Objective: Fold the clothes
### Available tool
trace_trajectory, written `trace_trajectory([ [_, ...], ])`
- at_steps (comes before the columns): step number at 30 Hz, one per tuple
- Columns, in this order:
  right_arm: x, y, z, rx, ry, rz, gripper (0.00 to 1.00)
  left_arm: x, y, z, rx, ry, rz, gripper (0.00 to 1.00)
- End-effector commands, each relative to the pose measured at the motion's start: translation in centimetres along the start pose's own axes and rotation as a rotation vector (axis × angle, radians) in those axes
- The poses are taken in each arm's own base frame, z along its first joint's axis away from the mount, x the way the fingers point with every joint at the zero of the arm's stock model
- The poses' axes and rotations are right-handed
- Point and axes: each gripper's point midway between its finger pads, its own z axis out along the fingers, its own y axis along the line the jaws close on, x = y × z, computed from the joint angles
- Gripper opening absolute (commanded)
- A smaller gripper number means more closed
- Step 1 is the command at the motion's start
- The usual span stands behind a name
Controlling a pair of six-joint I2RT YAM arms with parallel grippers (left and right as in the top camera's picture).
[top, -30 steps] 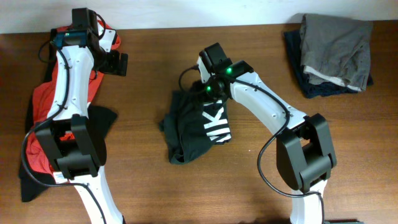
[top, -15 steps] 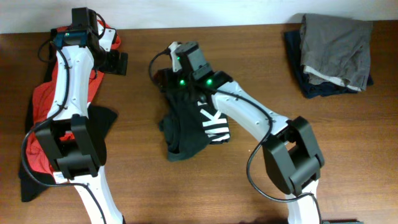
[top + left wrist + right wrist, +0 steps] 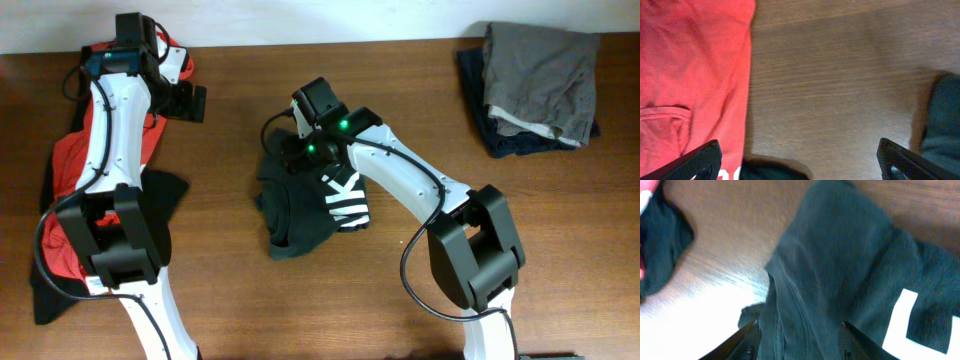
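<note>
The black T-shirt [image 3: 305, 210] with white block letters [image 3: 345, 198] lies crumpled mid-table. My right gripper [image 3: 287, 150] hovers over its upper left edge. In the right wrist view the fingers [image 3: 747, 332] stand apart, and my right gripper [image 3: 800, 327] straddles a raised fold of the black shirt [image 3: 840, 255], so it reads as open. The red T-shirt [image 3: 70, 170] lies along the left side under the left arm. My left gripper [image 3: 190, 102] hangs wide open over bare wood, empty. In its wrist view my left gripper [image 3: 800, 157] is just right of the red shirt's edge [image 3: 690, 70].
A stack of folded clothes [image 3: 540, 75], grey on dark blue, sits at the back right. A black garment [image 3: 155, 195] lies partly under the red shirt and reaches the left front [image 3: 45, 295]. Dark cloth [image 3: 942, 120] shows at the right of the left wrist view.
My right gripper was shut a second ago, swung to the upper left with its jaws parting, then came back down onto the shirt's upper edge. The shirt's top bunched differently. The left arm stayed still.
</note>
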Motion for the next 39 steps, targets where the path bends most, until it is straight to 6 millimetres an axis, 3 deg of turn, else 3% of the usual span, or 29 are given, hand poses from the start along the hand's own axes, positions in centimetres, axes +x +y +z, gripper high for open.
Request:
trace_trajectory([
  [1, -0.9, -0.2, -2.9, 0.001, -0.027, -0.014, 0.59, 0.4, -1.1, 0.1, 0.076, 0.012, -0.019, 0.99],
  [4, -0.3, -2.2, -4.9, 0.033, 0.004, 0.039, 0.61, 1.1, -1.3, 0.0, 0.083, 0.041, -0.021, 0.99],
  [5, 0.2, -2.9, -5.4, 0.046, 0.024, 0.056, 0.55, 1.2, -1.3, 0.0, 0.083, 0.044, -0.020, 0.99],
  [7, 1.9, -4.8, -6.3, 0.079, 0.099, 0.083, 0.36, 1.1, -1.3, 0.0, 0.083, 0.042, -0.013, 0.99],
  [9, 3.8, -6.1, -6.9, 0.105, 0.182, 0.103, 0.06, 1.0, -1.2, 0.0, 0.082, 0.036, -0.013, 0.99],
  [10, 4.7, -6.4, -6.8, 0.111, 0.217, 0.094, 0.04, 0.9, -1.2, 0.0, 0.081, 0.033, -0.013, 0.99],
  [17, 8.5, -7.5, -5.0, 0.115, 0.329, 0.011, 0.04, 0.7, -1.2, 0.1, 0.082, 0.023, -0.013, 0.99],
  [28, 11.0, -9.7, -0.9, 0.102, 0.315, -0.078, 0.04, 0.2, -1.4, 0.0, 0.092, 0.003, -0.012, 0.99],
  [35, 12.1, -13.8, 1.2, 0.125, 0.308, 0.027, 0.04, 0.1, -1.4, 0.0, 0.092, 0.000, -0.011, 0.99],
  [39, 11.6, -17.4, 0.9, 0.146, 0.284, 0.128, 0.04, 0.1, -1.4, 0.0, 0.092, -0.001, -0.011, 0.99],
])
